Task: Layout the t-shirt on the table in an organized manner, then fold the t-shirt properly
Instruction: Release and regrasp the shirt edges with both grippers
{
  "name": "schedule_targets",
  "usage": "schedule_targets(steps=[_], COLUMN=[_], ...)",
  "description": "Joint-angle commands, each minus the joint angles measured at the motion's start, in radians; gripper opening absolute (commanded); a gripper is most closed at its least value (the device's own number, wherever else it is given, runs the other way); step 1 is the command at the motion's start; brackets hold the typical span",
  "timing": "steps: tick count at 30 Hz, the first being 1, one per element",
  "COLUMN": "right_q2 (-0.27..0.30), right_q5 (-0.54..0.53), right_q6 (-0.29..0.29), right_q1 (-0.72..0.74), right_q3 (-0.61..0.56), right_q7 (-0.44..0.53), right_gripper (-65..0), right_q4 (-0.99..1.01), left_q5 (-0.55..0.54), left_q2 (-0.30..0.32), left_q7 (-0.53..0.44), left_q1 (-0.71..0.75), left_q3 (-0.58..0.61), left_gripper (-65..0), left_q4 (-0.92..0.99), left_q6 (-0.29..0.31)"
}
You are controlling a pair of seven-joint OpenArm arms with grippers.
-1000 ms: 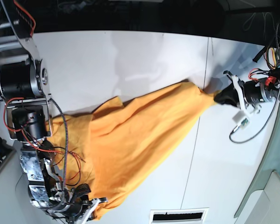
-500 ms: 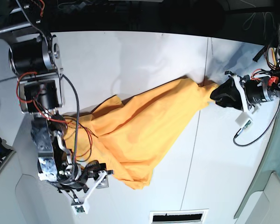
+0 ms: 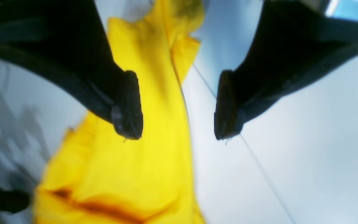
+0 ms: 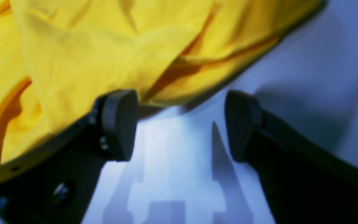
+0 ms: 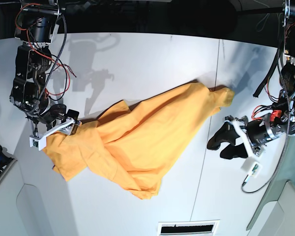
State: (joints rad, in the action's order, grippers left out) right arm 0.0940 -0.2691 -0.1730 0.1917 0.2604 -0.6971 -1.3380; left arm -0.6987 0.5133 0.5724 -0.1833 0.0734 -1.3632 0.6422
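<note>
Left gripper [image 5: 220,145] is hanging over bare table [image 5: 137,64], pads spread wide, nothing between them. In the base view it is sitting just below the narrow bunched tip of the t-shirt [image 5: 137,132], clear of the cloth. In the left wrist view the same gripper [image 3: 179,109] is showing both black pads [image 3: 128,105] apart, with the t-shirt [image 3: 148,149] lying under the gap on one side and the white table [image 3: 306,140] under the other. A thin dark seam [image 3: 253,161] is running across the tabletop below the gripper.

Right gripper [image 5: 64,124] is sitting at the opposite end of the garment, at the wide crumpled end, right against the cloth edge. Base view is not resolving whether it is touching fabric. In the right wrist view the right gripper [image 4: 180,124] is also standing open: the two ribbed pads [image 4: 242,124] are well apart with only bare table [image 4: 172,174] and their shadows in between. The t-shirt [image 4: 104,56] is lying just beyond the pads in loose folds, its edge close to one pad; nothing is being pinched.

T-shirt is lying on the table in a long slanted wedge, wide and rumpled near the right gripper, tapering to a twisted point near the left one. It is not spread flat; several folds are overlapping. No print is visible on the upturned side. The table seam [image 5: 206,123] is passing under the narrow end.
</note>
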Motion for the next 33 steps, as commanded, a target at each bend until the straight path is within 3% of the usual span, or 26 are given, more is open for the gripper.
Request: schedule_targets(steps=[1,4,6,11,16,18,25,27,29,33], right_q2=[-0.005,-0.038,-0.069,-0.127,-0.133,-0.137,-0.150,-0.149,-0.138,-0.095], right_q5=[-0.024,-0.028,-0.027,-0.022,-0.023,-0.023,-0.020,0.014,0.055,0.095], right_q6=[-0.037,-0.091,-0.094,-0.092,-0.095,-0.098,-0.142,-0.167,-0.195,-0.194], right_q1=[0.018,-0.006,-0.006,0.009,0.012,0.012,0.016,0.019,0.040,0.164], right_q3=[-0.001,-0.001,-0.001,-0.001,-0.001,-0.001,-0.001,-0.001,-0.001,-0.001], right_q7=[0.027,0.039,0.042,0.076,0.079,0.079,0.128,0.164,0.207,0.231], right_gripper=[-22.0,-22.0,-22.0,-22.0,-22.1,-27.2,-64.4,-65.0,-65.0,-65.0], right_q4=[-0.021,-0.021,-0.015,-0.014,-0.014,-0.014,-0.014,-0.014,-0.014,-0.013], left_q5=[0.002,0.056,0.072,0.075,0.075,0.075,0.071,0.072,0.069,-0.011], left_q2=[-0.008,-0.069,-0.090,-0.104,-0.103,-0.103,-0.103,-0.103,-0.103,-0.090], left_q7=[-0.031,-0.036,-0.057,-0.076,-0.074,-0.066,-0.052,-0.045,-0.004,0.094], left_q1=[-0.049,-0.104,-0.121,-0.122,-0.117,-0.113,-0.110,-0.110,-0.110,-0.092], left_q3=[0.005,0.041,0.054,0.059,0.059,0.059,0.059,0.059,0.059,0.059], left_gripper=[-25.4,-25.4,-25.4,-25.5,-29.4,-32.6,-37.0,-50.2,-65.0,-65.0], left_q4=[0.027,0.173,0.262,0.346,0.345,0.345,0.345,0.345,0.345,0.344], left_q6=[-0.010,-0.014,-0.013,-0.010,-0.010,-0.010,-0.010,0.005,0.056,0.056])
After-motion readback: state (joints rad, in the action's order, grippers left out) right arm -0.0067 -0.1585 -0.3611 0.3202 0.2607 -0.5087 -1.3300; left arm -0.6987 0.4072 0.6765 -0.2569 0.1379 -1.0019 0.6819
